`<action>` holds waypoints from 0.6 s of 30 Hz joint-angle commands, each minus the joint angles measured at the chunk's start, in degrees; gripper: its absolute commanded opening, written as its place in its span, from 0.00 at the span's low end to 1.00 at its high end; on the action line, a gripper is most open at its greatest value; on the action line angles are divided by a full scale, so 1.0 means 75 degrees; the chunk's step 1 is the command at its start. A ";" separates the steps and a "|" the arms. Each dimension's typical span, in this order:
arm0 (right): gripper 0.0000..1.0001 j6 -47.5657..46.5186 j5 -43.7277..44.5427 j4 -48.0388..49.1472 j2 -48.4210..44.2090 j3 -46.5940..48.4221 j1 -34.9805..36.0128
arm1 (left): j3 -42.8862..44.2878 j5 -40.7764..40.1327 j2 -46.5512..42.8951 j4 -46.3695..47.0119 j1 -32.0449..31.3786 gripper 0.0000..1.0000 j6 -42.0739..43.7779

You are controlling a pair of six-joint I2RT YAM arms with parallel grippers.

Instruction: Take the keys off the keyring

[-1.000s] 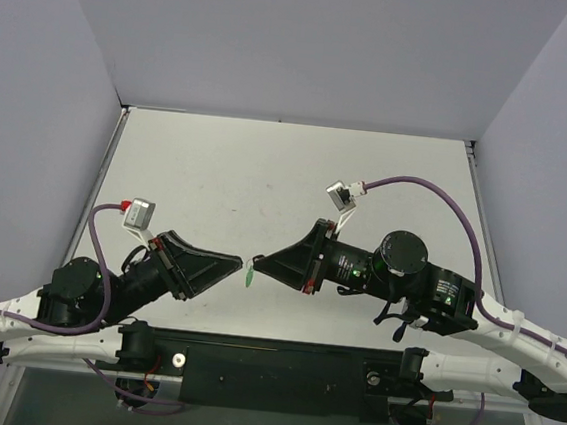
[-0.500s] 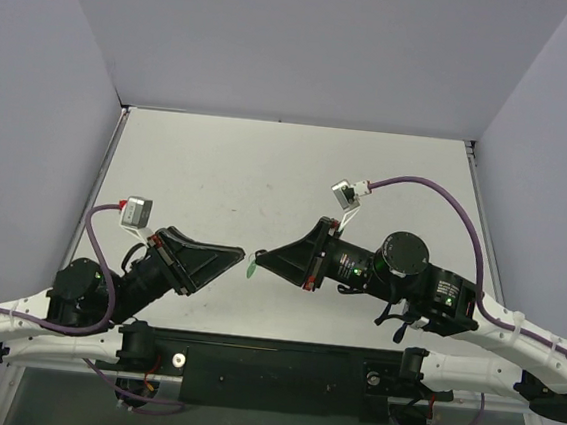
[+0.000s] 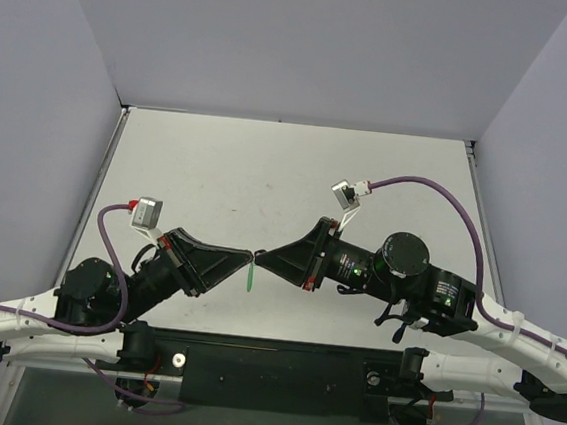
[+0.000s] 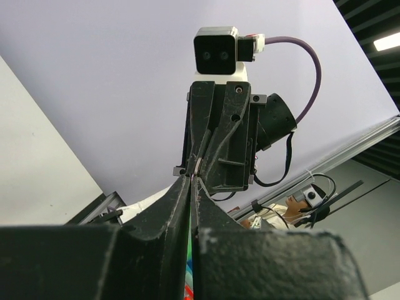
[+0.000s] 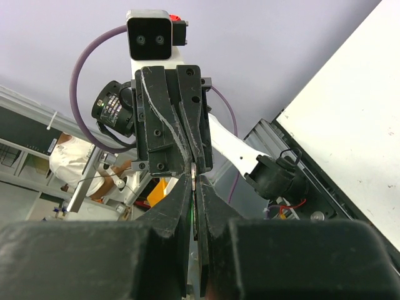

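My two grippers meet tip to tip above the table's near middle. My right gripper (image 3: 263,260) (image 5: 195,178) is shut on the thin silver key (image 5: 195,169), seen edge-on between its tips. My left gripper (image 3: 248,260) (image 4: 190,178) is shut, its tips pressed against the same spot, where the key (image 4: 197,167) shows as a sliver of metal. The green keyring (image 3: 251,279) hangs straight down from where the tips meet. Only a green streak of the keyring shows through the slit of the left fingers (image 4: 187,262) and of the right fingers (image 5: 191,210).
The white tabletop (image 3: 267,171) is bounded by grey walls at the back and both sides. A black base bar (image 3: 280,358) lies along the near edge between the two arm bases. A purple cable (image 3: 436,192) loops above the right arm.
My left gripper has moved right and closed against the tip of my right gripper. The green keyring now hangs lower and straighter. My right arm has hardly moved.
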 commanded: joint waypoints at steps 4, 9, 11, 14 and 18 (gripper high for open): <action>0.00 -0.0003 0.0147 0.0681 -0.0071 -0.0110 -0.0013 | 0.0166 0.0253 0.0043 0.0253 -0.0030 0.00 0.0042; 0.00 -0.0166 -0.0193 0.0342 0.0093 0.0123 -0.0024 | 0.0890 0.0289 0.0171 -0.0916 -0.0030 0.00 0.0170; 0.00 -0.0341 -0.0392 -0.0021 0.0152 0.0323 -0.0024 | 0.1301 0.0230 0.0230 -0.1819 -0.0030 0.00 0.0217; 0.00 -0.0494 -0.0766 -0.0478 0.0245 0.0592 -0.0036 | 0.1666 0.0416 0.0195 -0.2545 -0.0030 0.00 0.0369; 0.00 -0.0588 -0.1095 -0.0854 0.0374 0.0757 -0.0036 | 0.2287 0.0569 0.0277 -0.3717 -0.0041 0.00 0.0498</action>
